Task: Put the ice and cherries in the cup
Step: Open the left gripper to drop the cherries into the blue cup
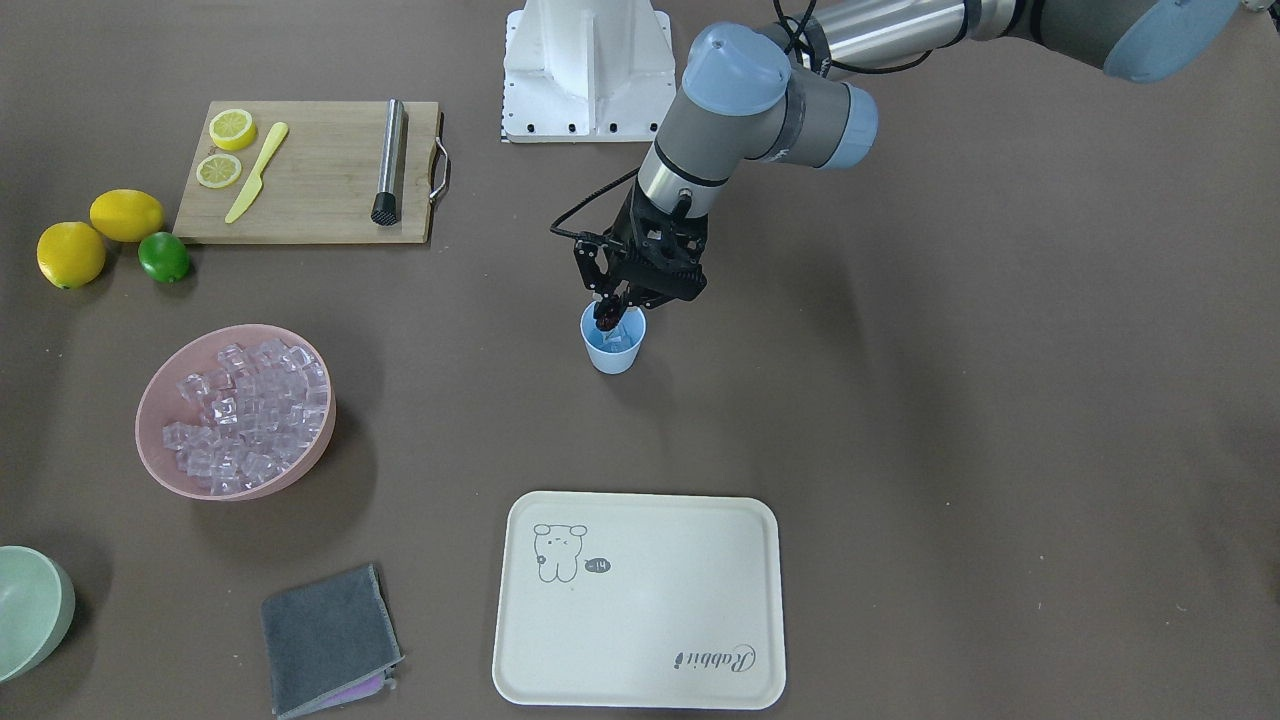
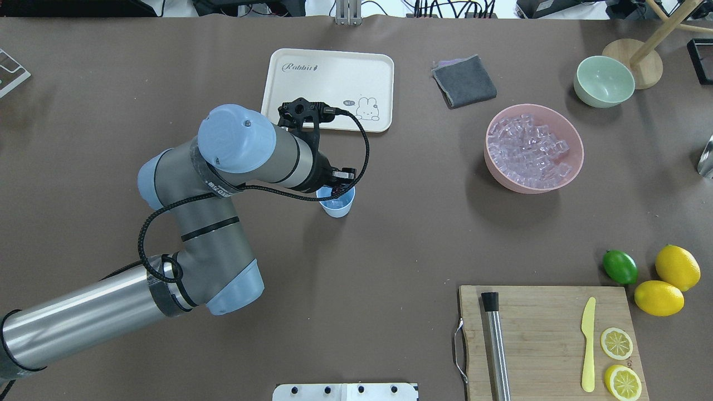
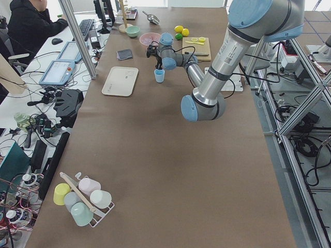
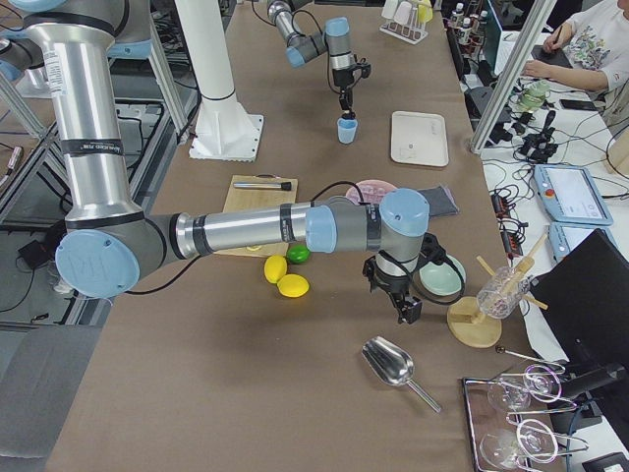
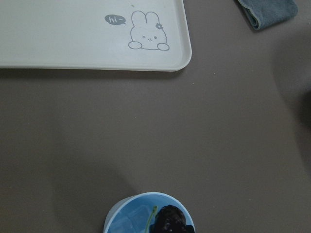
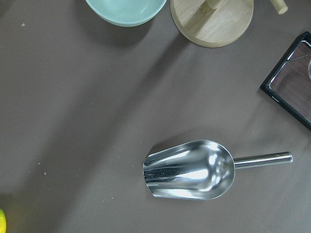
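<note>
Light-blue plastic cup [image 1: 610, 358] stands near the middle of the brown tabletop [image 1: 900, 400]. The left gripper [image 1: 612, 318] hangs right over its mouth, with its tips pointing straight down. It looks pinched on the pair of dark red cherries [image 5: 170, 221], which are just inside the rim with a thin green stem beside them. Clear ice cubes [image 5: 127, 222] lie in the cup too. The cup is straight under the gripper, so letting go should drop the cherries in. The right gripper [image 4: 404, 313] is far away above a shiny metal scoop [image 6: 189, 170]. Whether it is clenched cannot be told.
</note>
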`<move>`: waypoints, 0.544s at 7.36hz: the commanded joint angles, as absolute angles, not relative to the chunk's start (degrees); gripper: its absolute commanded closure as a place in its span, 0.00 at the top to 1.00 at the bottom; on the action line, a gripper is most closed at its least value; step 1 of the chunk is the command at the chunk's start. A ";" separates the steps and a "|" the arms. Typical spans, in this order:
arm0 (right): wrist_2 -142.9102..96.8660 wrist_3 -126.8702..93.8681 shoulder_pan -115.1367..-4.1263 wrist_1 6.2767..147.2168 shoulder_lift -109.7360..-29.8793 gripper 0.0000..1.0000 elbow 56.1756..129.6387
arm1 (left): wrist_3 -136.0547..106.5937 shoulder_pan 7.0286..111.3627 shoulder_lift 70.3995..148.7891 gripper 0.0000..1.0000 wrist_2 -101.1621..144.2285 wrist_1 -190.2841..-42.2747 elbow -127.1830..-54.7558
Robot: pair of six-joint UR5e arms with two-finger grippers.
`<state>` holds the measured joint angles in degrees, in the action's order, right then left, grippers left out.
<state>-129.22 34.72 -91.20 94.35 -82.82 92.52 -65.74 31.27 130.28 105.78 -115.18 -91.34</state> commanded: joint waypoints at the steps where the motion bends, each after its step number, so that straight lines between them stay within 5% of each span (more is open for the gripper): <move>1: -129.29 34.54 -91.23 93.96 -82.88 0.99 92.20 | -65.30 31.11 129.90 0.43 105.65 -115.22 -90.36; 2: -129.29 34.54 -91.23 93.96 -82.88 0.99 92.20 | -65.56 31.11 129.99 0.94 105.56 -115.22 -90.26; 4: -129.37 34.54 -91.23 93.96 -82.88 0.99 92.28 | -65.83 32.25 129.82 0.97 105.99 -115.14 -91.75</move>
